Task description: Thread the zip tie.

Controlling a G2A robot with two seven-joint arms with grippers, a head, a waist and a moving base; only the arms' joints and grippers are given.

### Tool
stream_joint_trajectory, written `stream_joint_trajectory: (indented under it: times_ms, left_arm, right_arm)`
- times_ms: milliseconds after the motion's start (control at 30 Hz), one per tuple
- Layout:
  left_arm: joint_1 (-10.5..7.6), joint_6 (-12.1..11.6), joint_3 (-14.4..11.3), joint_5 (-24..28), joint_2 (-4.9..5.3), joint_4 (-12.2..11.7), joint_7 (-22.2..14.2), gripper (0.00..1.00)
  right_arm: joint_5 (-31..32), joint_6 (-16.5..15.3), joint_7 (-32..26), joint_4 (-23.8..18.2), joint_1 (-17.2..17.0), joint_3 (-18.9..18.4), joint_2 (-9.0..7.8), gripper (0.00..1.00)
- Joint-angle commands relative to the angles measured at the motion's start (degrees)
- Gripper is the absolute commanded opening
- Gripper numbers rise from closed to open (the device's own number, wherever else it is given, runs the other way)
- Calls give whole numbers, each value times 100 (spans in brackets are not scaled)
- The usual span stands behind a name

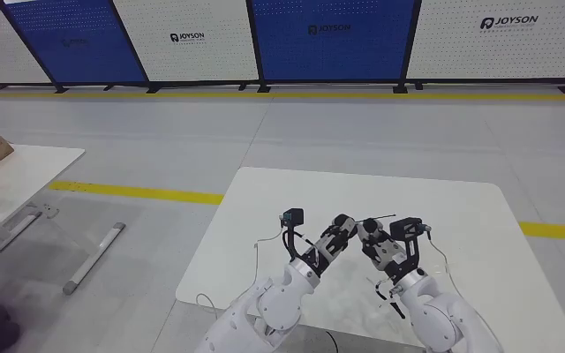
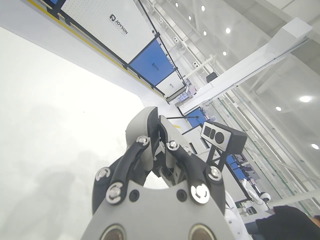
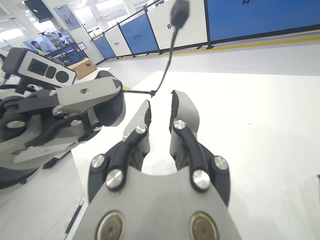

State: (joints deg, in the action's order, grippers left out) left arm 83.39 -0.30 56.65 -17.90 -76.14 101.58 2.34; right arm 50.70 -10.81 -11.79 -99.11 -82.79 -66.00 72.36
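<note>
Left wrist view, gripper point(image 2: 158, 119) (clamping zip tie point(image 2: 182, 117))

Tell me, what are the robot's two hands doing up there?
The left gripper is shut on one end of a thin black zip tie, holding it above the white table. The right gripper is open, its fingertips just beside the tie, not gripping it. Whether the tie is threaded yet cannot be told.

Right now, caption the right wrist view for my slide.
Left pincer holds the black zip tie beside the open right pincer.
</note>
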Motion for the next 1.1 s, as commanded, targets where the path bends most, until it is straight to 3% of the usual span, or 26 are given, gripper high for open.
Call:
stream_joint_trajectory:
  times_ms: [0,367,1067]
  left_arm:
    - [9,-5,-3,-10,1,-3,0,0]
    - [39,-22,-27,-62,-2,-1,23,0]
    - [58,-26,-34,-129,-1,-24,2,0]
  right_arm:
    - [-2,-6,25,-7,-9,-8,0,13]
    - [52,-56,-47,-74,-65,-42,-15,21]
    - [32,-94,40,-105,-78,-36,-13,16]
